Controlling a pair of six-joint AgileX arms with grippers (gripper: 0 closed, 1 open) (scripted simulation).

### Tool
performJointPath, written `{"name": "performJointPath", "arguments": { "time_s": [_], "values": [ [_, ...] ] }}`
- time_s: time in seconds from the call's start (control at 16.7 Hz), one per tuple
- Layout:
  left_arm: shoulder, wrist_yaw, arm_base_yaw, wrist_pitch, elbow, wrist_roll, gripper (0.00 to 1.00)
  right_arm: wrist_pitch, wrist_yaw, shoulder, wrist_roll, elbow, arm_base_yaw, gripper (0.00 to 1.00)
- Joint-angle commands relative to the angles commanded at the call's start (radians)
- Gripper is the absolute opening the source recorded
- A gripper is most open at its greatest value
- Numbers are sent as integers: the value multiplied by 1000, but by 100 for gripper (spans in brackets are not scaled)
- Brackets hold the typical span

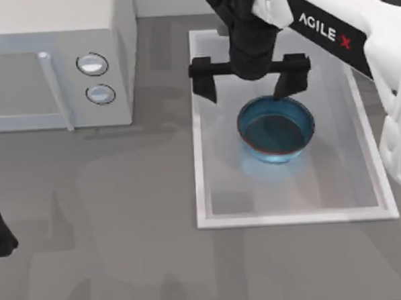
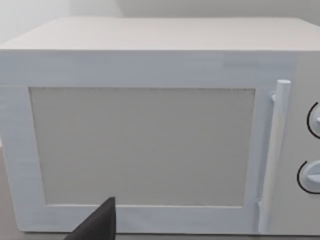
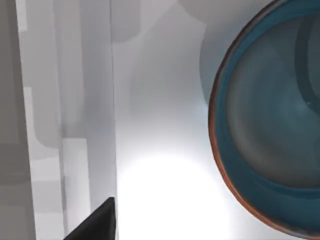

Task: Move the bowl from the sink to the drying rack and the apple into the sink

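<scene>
Grey worktop (image 1: 125,261) carries the white sink (image 1: 211,220), with the blue bowl (image 1: 276,129) sitting inside it. Right hand (image 1: 249,85), fingers spread apart, hangs above the bowl's far rim. Left arm parked at the left edge. White microwave (image 1: 54,57) behind.

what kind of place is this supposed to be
Most likely a simulated kitchen counter. A white box-shaped microwave with two round knobs stands at the left, a large white rectangular recessed sink lies at the right, and a round glossy blue bowl sits inside it, under the open right pincer.
</scene>
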Motion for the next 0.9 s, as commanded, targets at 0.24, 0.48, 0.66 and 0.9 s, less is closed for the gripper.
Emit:
{"name": "performJointPath", "arguments": {
  "time_s": [0.24,0.48,0.66,0.9],
  "values": [
    [0,0,0,0,0,0,100,-13,10,56,3,57,12,100],
    [0,0,0,0,0,0,100,-12,8,57,2,54,7,100],
    [0,0,0,0,0,0,100,26,9,90,-3,52,6,100],
    [0,0,0,0,0,0,100,148,9,195,-12,38,-3,100]
  ]
}}
